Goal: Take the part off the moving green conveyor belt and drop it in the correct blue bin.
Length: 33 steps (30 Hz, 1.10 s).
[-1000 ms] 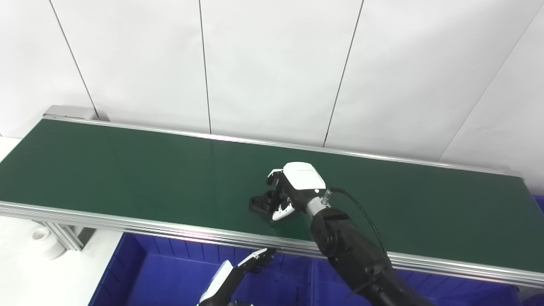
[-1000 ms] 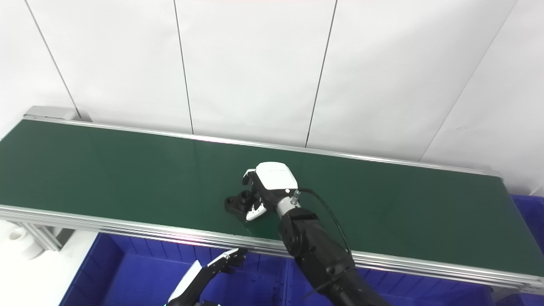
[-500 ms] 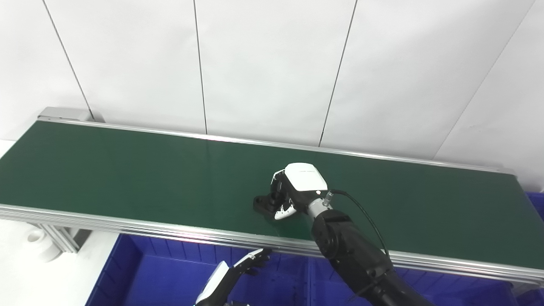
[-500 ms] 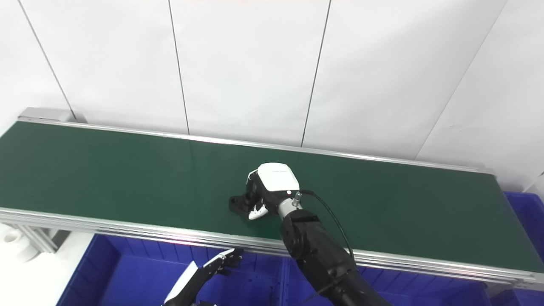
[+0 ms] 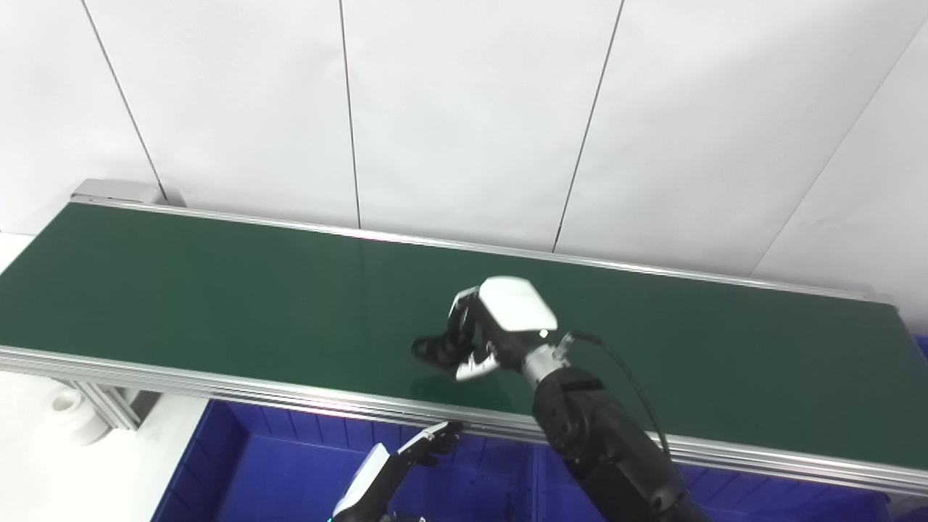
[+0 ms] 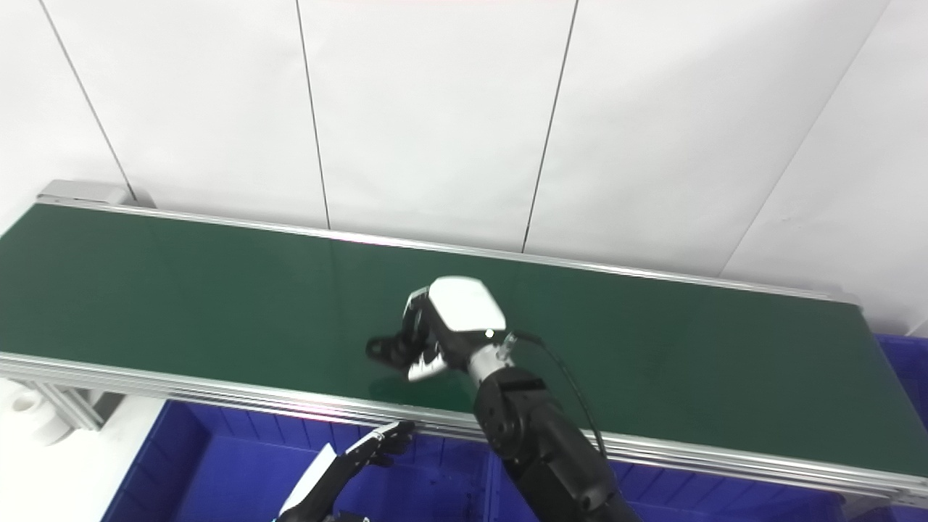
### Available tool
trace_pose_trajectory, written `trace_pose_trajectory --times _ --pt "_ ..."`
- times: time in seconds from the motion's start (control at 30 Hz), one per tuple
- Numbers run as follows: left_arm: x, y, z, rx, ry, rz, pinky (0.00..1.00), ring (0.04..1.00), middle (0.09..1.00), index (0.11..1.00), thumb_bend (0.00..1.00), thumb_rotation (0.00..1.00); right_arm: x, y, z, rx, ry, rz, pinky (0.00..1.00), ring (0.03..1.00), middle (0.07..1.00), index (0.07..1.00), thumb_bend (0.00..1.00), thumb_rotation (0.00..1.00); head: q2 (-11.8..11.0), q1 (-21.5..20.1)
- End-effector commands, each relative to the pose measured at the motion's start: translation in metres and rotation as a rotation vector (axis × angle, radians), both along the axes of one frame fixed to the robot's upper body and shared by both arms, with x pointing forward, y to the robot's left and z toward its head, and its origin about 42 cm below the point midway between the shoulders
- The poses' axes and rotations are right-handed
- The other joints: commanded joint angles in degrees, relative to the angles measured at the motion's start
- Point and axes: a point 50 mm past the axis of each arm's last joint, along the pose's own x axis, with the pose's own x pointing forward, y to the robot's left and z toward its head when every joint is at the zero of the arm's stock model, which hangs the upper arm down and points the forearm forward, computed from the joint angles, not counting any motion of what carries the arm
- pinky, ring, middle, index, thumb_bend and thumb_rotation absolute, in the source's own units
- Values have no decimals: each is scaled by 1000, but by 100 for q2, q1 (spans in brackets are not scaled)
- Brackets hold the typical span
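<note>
Right hand [image 5: 500,326] closed on small black plastic part [image 5: 433,349], part protruding left of fingers, above green conveyor belt [image 5: 217,290] near its front edge. Left hand [image 5: 428,446] open over blue bin [image 5: 275,471].

part [image 5: 433,349] blurred, half hidden by right hand [image 5: 500,326] | blue bin [image 5: 275,464] cut off

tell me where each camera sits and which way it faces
Left eye view: on the head, looking down at the green belt; right robot hand shut on the black part, left robot hand over the blue bin.
Right eye view: beside it, same aim and arms.
Shared: belt, part, bin, both hands.
</note>
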Motion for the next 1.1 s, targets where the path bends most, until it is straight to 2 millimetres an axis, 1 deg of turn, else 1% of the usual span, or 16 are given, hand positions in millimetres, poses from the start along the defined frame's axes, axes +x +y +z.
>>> trace_pose_trajectory --times 0.0,0.1,0.2,0.33,0.43,0.47,0.5,0.53,0.57,0.7,0.77,0.8,0.83,0.9,1.0,1.07 --pt "4 -7 13 -56 -56 -18 734 804 846 872 721 257 -1 -11 27 23 -76 -28 149 211 470 489 522 0 27 4" --pt "4 -6 13 -62 -53 -17 729 796 842 870 725 255 -12 -22 38 56 -88 -56 144 205 469 488 523 0 57 17" --pt "3 -5 14 -59 -57 -19 709 782 835 870 722 255 -23 -32 40 84 -105 -75 136 197 469 487 523 0 71 27" --pt "1 -4 16 -62 -61 -23 710 785 841 873 725 259 -44 -47 35 109 -111 -102 132 196 469 487 522 0 170 11" --pt "-1 -4 18 -67 -68 -24 718 789 847 873 731 251 -65 -60 27 168 -87 -128 130 193 469 486 522 0 269 8" --pt "-2 -4 19 -72 -69 -26 725 798 855 876 732 258 -73 -65 24 174 -80 -139 132 195 469 485 522 0 345 23" --pt "-3 -4 20 -77 -68 -27 728 804 861 878 732 256 -80 -69 20 183 -70 -147 137 202 470 485 521 0 345 23" --pt "-4 -4 21 -80 -72 -29 728 803 861 878 731 255 -89 -73 16 194 -65 -153 138 204 470 485 521 0 423 47" --pt "-5 -4 22 -82 -75 -30 728 802 860 878 729 251 -94 -76 14 201 -63 -156 140 207 470 485 521 0 423 47" --pt "-6 -7 27 -97 -85 -34 740 804 846 871 725 231 -142 -102 -15 276 -25 -222 146 216 470 485 521 0 576 207" --pt "-7 -8 28 -102 -88 -32 750 808 841 864 728 230 -163 -111 -28 304 13 -266 152 221 470 485 521 0 631 269" --pt "-7 -8 29 -103 -90 -33 752 808 841 864 727 230 -168 -113 -31 310 22 -278 154 223 470 485 521 0 664 292" --pt "-7 -9 30 -103 -92 -36 753 809 841 863 727 231 -179 -118 -40 328 35 -308 155 225 470 485 521 0 719 337" --pt "-7 -9 31 -102 -95 -41 760 815 845 865 727 238 -192 -123 -52 354 46 -351 179 263 474 485 521 0 750 354" --pt "-7 -9 32 -105 -94 -45 759 817 848 865 723 232 -210 -130 -72 385 50 -415 161 234 472 485 522 0 775 351" --pt "-7 -8 33 -103 -94 -46 761 818 850 866 721 234 -222 -138 -90 411 68 -472 169 254 474 485 522 0 823 363"
